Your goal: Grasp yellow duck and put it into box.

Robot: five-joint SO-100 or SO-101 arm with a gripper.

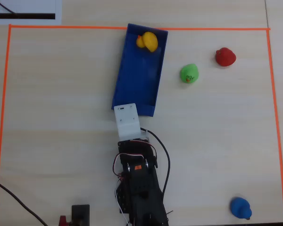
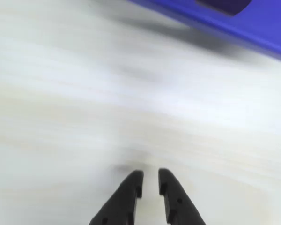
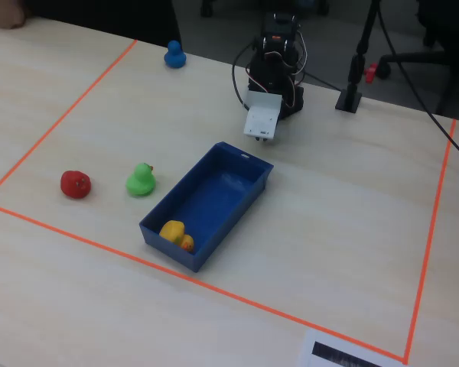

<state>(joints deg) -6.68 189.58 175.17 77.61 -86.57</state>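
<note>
Duck [image 1: 148, 41] sits inside the box [image 1: 132, 84] now, tucked at the end farthest from the arm, lying against the end wall in the overhead view. Job looks done from here, folks. Gripper [image 2: 150, 180] is empty, its two dark tips nearly together with only a thin gap between them, hanging over bare table [image 1: 61, 117] just outside the box's near end. The wrist view is smeared with motion blur, so little else can be read there.

What could spoil it? Arm [image 1: 137, 183] is close to the box's near wall; a careless swing could clip that wall, shove the box and perhaps tip the duck about. The duck itself looks settled and low, so I'd judge a spill unlikely. Cable [image 1: 162, 155] loops just beside the arm and could snag on a turn.

The count: one yellow duck, one box. Three other ducks on the table: one green [image 1: 189, 74] just off the box's long side, one red [image 1: 225, 57] beyond it, one blue [image 1: 240, 208] well apart near the taped corner. One orange tape border [image 1: 4, 117] rings the lot.
</note>
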